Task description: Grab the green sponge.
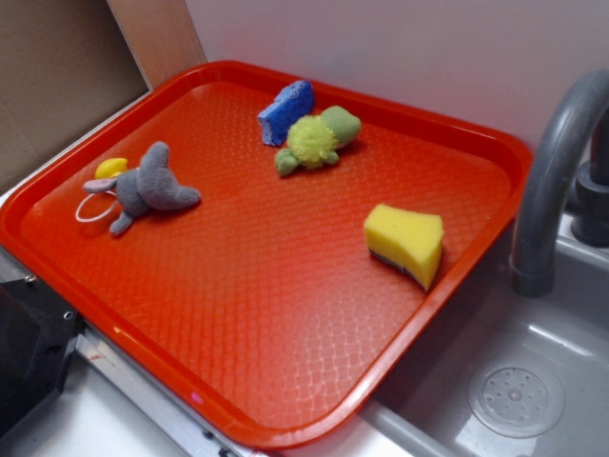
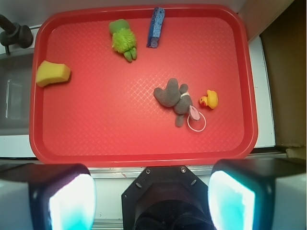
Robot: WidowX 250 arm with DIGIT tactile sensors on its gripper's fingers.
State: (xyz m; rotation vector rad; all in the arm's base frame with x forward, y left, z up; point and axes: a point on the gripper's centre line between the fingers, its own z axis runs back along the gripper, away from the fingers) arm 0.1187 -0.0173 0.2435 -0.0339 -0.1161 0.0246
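A red tray (image 1: 285, 381) sits beside a grey sink (image 1: 533, 381), holding five small items. The green sponge (image 1: 405, 244), a yellow foam wedge with a thin dark scouring layer on its underside, lies alone near the tray edge closest to the faucet (image 1: 552, 171).

In the wrist view the gripper (image 2: 151, 201) hangs spread wide and empty outside the tray's near rim, its two pale fingers (image 2: 72, 203) framing the bottom of the picture (nothing lies between them). The green sponge (image 2: 53, 73) rests well apart from it, up and toward the left side of that view, close to the tray's left rim and the sink.

At the far end of the tray a blue sponge (image 1: 285, 112) stands on edge, just beside a green plush toy (image 1: 319, 140) with a fuzzy yellow-green ball. Toward the opposite side, a grey plush elephant (image 1: 143, 188) lies on the tray with a small yellow rubber duck (image 1: 111, 168) close by its head.
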